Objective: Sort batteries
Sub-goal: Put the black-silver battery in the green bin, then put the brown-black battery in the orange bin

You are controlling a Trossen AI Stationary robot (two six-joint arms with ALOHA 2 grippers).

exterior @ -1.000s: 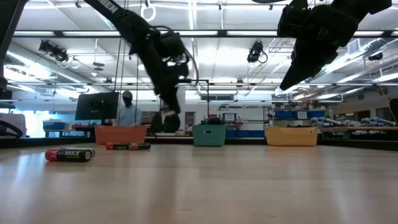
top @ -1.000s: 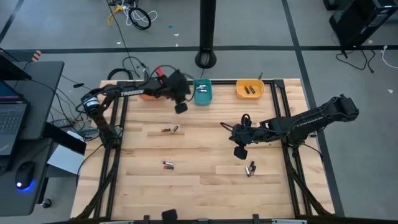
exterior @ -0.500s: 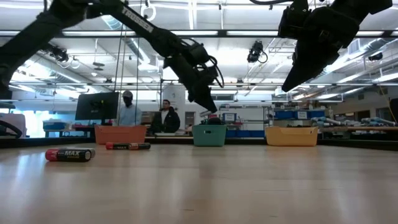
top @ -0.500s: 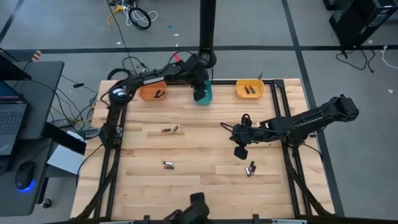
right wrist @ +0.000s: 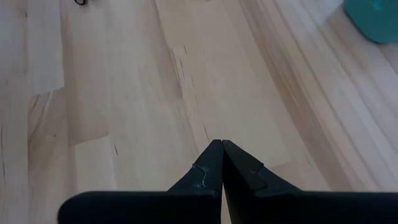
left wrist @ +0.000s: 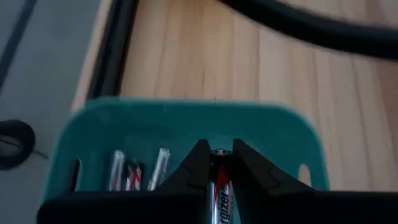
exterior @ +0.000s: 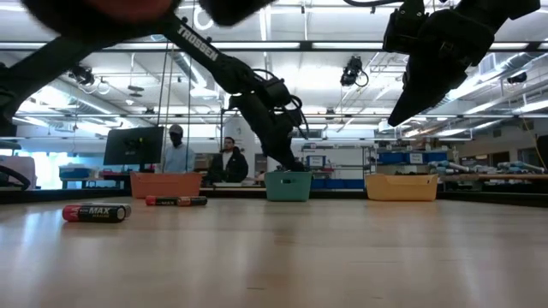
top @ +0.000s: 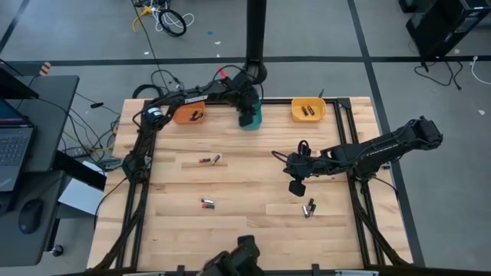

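Note:
My left gripper (top: pixel 247 115) hangs over the teal bin (top: pixel 252 117) at the table's far edge, shut on a silver and red battery (left wrist: pixel 219 182). In the left wrist view, three batteries (left wrist: pixel 134 171) lie on the floor of the teal bin (left wrist: pixel 186 115). More batteries lie loose on the wood: a pair (top: pixel 210 160) left of centre, two (top: pixel 207 203) nearer, and three at the right. My right gripper (top: pixel 296 188) hovers shut above the table right of centre, holding nothing. My left gripper pinches the battery between its two fingers (left wrist: pixel 198 163), and the battery lies along them. The battery's metal end (left wrist: pixel 219 153) shows between the fingertips. The fingers slant down from above toward the table's right. The battery hangs clear above the inside of the teal bin.
An orange bin (top: pixel 187 114) with batteries stands left of the teal one, and a yellow bin (top: pixel 308 110) with batteries stands to its right. Black frame rails run along the table's sides. A dark blurred shape (top: pixel 234 261) shows at the near edge. People stand in the room beyond the table.
My left gripper has carried the battery from beside the orange bin toward the table's right and far edge. It has sunk to just above the teal bin. It has stayed shut on the battery.

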